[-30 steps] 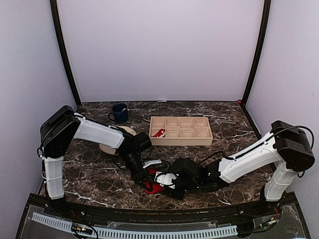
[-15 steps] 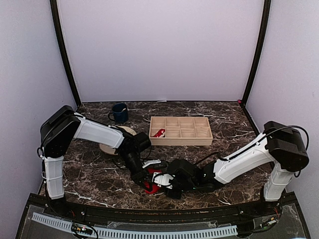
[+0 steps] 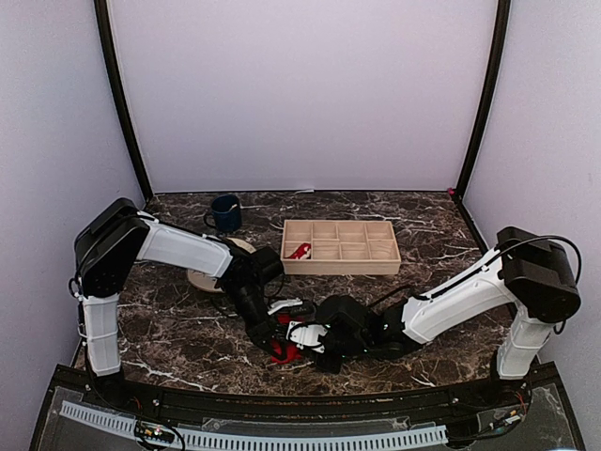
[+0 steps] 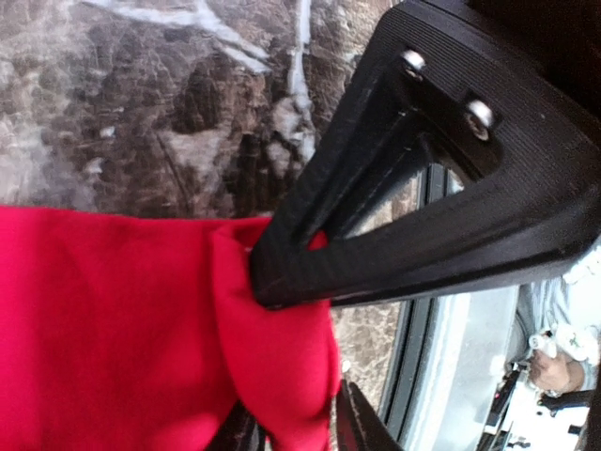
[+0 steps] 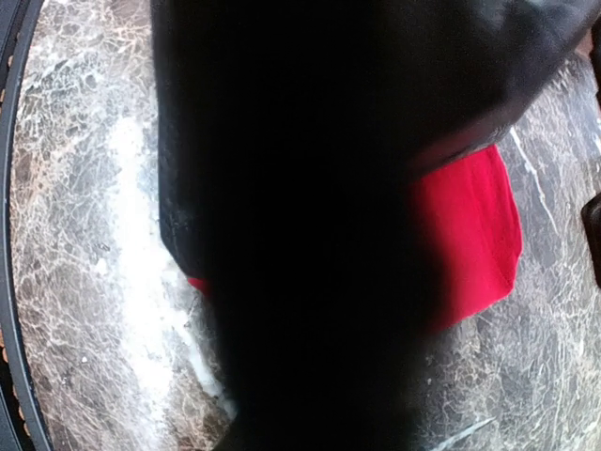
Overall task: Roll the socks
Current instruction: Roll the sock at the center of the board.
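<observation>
- Red fabric first: one of the socks (image 3: 282, 350) lies bunched on the dark marble bench (image 3: 169, 329), close to the near edge, caught between both claws.
- Sits a touch further left than a second ago, carried along with the right arm's push toward the left one.
- Right claw (image 3: 296, 340) now crowded right over the bundle. Own camera about half blocked by dark housing, with red cloth peeking past. Cannot tell whether clamped on cloth or merely resting there.
- Left claw (image 4: 282, 362) seen close up: fingers (image 4: 376, 244) apart with a thick fold of red between, the upper one digging into the crease. Cannot tell whether still pinching or letting go.
- Reads as a handover mid-roll, a fold passed from one side to the other. Looks loose and lumpy so far, well short of a tight bundle.
- Second red piece (image 3: 299, 251), by the look of it the other sock, tucked in the near-left compartment of the wooden tray (image 3: 357, 267). Well apart and untouched.
- Behind the left arm, a beige plate (image 3: 200, 280) half hidden under the forearm, and a blue mug (image 3: 225, 212) further back near the wall. Neither in the way.
- Real obstruction is the two wrists themselves, nose to nose over one small sock. Leaves little room to turn, and risks clashing fingers or a fold springing open.
</observation>
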{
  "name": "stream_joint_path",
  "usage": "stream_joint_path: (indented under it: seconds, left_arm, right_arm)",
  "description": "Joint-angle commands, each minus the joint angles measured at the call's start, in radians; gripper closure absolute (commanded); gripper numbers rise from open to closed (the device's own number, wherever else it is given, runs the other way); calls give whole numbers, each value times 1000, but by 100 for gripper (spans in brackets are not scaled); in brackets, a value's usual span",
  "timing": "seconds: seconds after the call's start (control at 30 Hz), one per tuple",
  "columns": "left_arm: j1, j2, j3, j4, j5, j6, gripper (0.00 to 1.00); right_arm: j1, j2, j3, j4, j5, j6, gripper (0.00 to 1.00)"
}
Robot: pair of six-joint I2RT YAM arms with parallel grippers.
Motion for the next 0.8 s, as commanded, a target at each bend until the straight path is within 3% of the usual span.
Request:
stream_joint_path:
  seconds: [0.0,0.3,0.77]
  left_arm:
    - [17,4,-13,0,-174,-19,68]
    - [28,-32,-45,18,-198,-74,51]
    - [55,-103,-92,34,-181,-114,50]
  right_arm:
    - [-3,8,4,-3,-30,20,95]
    - [-3,-5,-11,-6,1,49,98]
    - [-3,-21,10,-54,62,112,99]
